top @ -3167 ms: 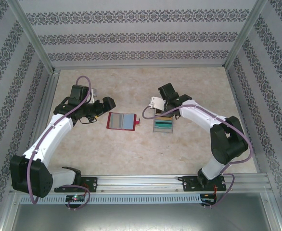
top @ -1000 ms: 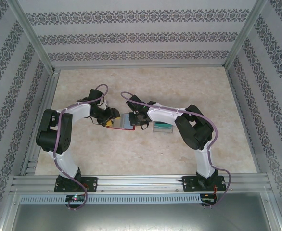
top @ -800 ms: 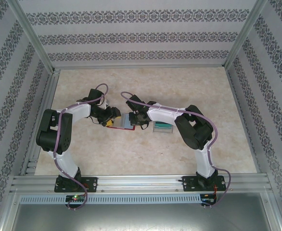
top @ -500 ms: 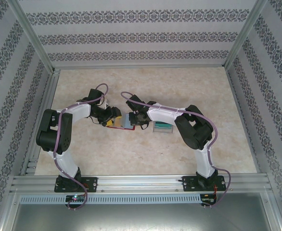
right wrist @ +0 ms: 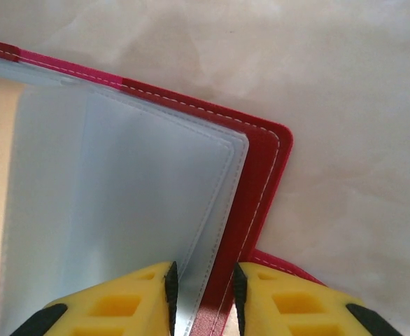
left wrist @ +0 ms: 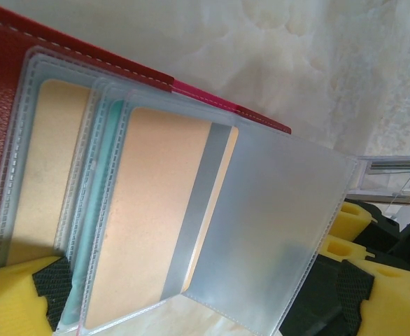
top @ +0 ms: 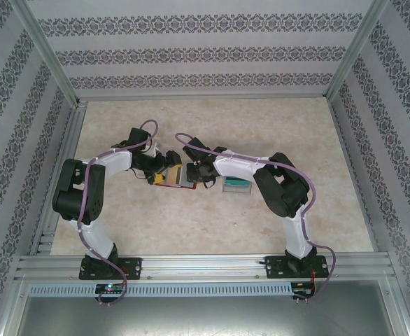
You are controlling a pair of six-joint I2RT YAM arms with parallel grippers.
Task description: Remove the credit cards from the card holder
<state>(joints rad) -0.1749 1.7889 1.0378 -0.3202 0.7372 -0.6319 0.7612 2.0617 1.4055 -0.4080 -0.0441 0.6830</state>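
Okay, the holder (top: 181,185) lies open on the desk (top: 275,126) at centre frame in the top view, with a hand at each side. The right hand (top: 196,173) is at its right edge. In the right wrist view, its yellow fingers (right wrist: 121,308) at the bottom of the frame are nearly together, but parted over the red cover edge and a clear pocket. The holder's rounded corner shows at upper right. The left hand (top: 164,170) is at the holder's left edge. In the left wrist view, its fingers (left wrist: 23,297) are spread wide at the bottom corners, so it is open. The clear sleeve (left wrist: 275,224) fans out between the fingers, and the lower-right finger looks clear of the sleeve's edge. A gold card (left wrist: 149,217) with a grey stripe sits part way into that sleeve. A second gold one is in the pocket at left, and a teal card (left wrist: 93,231) edge shows between them. The red cover fills the upper left of that view. A clear box with teal cards in it stands on the desk just right of the right hand, apart from the holder.
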